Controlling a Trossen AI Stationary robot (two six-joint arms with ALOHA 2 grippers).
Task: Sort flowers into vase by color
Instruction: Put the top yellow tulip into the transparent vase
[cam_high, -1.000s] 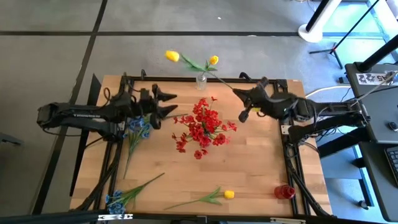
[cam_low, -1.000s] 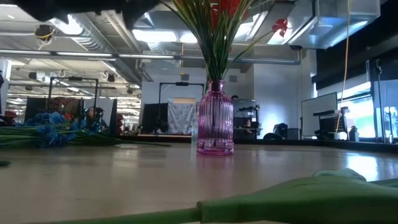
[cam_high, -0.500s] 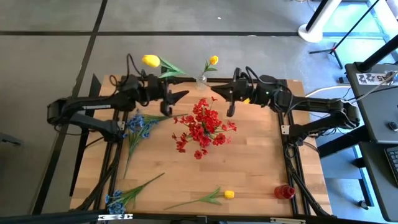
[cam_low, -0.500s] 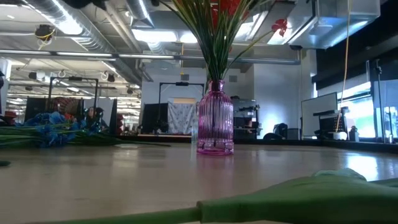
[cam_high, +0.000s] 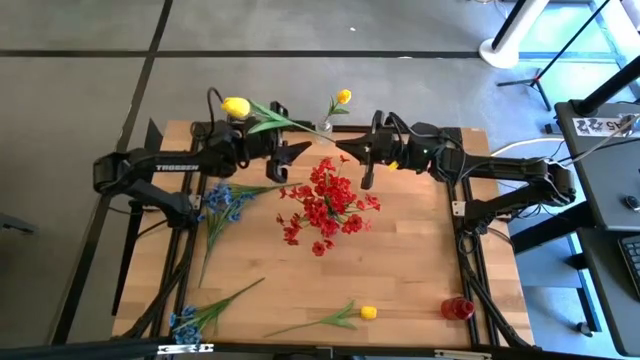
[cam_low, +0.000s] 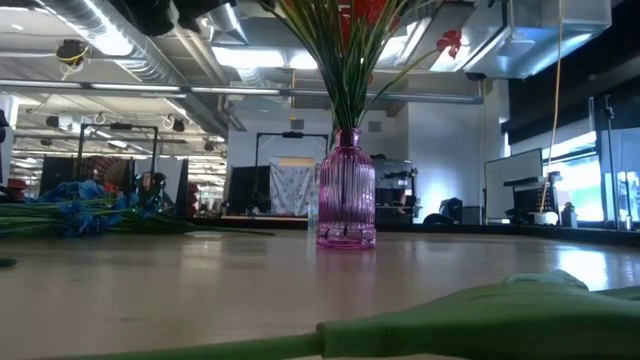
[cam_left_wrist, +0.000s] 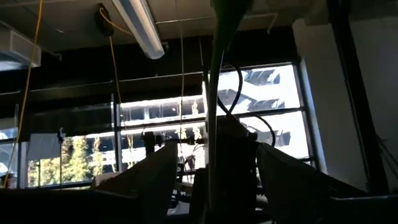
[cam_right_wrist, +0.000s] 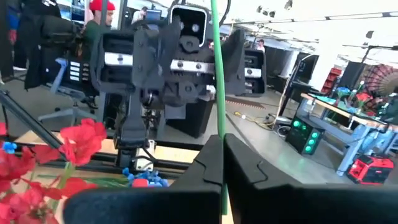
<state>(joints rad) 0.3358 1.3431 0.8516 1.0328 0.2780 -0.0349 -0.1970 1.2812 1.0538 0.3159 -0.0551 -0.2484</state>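
Note:
A yellow tulip (cam_high: 236, 106) on a long green stem (cam_high: 290, 121) is held in the air over the table's far edge. My right gripper (cam_high: 345, 157) is shut on the stem. My left gripper (cam_high: 286, 163) is open; the stem (cam_left_wrist: 214, 93) runs between its fingers, and I cannot tell whether they touch it. A second yellow tulip (cam_high: 343, 97) stands in a small clear vase (cam_high: 323, 128). The red sprays (cam_high: 325, 205) stand in a purple vase (cam_low: 346, 190) at the table's middle. My right gripper pinches the tulip's stem (cam_right_wrist: 217, 146) between its two fingers, near the stem's lower end. The fingers come level from the table's right. The stem sticks out ahead of them toward the left arm, and the tulip is lifted clear of the table.
Blue flowers (cam_high: 222, 205) lie at the table's left, more blue ones (cam_high: 185, 320) at the near left corner. A yellow tulip (cam_high: 345, 317) lies near the front edge. A small red thing (cam_high: 458, 307) stands at the near right.
My right gripper has carried the tulip toward the table's left, and the tulip's head has swung left and a little nearer. My left gripper has gone toward the table's right and far edge, up to the stem, and stays open.

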